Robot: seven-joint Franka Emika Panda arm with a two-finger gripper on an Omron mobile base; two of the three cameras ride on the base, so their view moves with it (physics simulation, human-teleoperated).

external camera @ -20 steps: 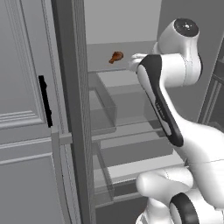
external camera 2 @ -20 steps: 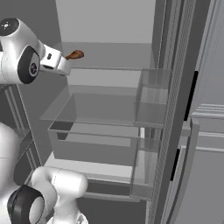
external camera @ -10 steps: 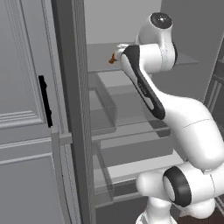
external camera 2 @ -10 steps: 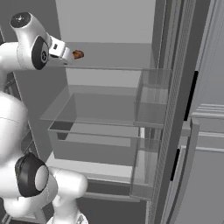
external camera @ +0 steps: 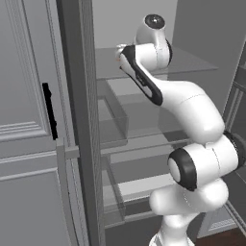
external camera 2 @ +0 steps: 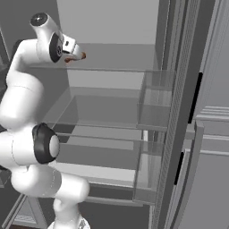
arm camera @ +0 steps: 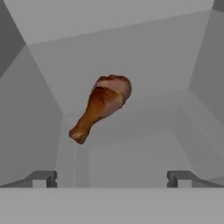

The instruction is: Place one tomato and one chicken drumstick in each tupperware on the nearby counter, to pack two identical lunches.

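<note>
Reaching into the open fridge, I hold my pincer spread wide and empty, aimed at the chicken drumstick lying on the upper glass shelf. It sits just ahead, slightly off-centre between my fingertips, its long axis slanting from meaty end to bone end, diagonal to my jaws.

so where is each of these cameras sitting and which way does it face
Left base view: behind the arm to its left, facing the open fridge shelves; the arm crosses its right half.
Right base view: behind to its right, same fridge; the arm stands left, the tool at the chicken drumstick.
Hand view: on the hand, looking past open tool tips at that drumstick.
</note>
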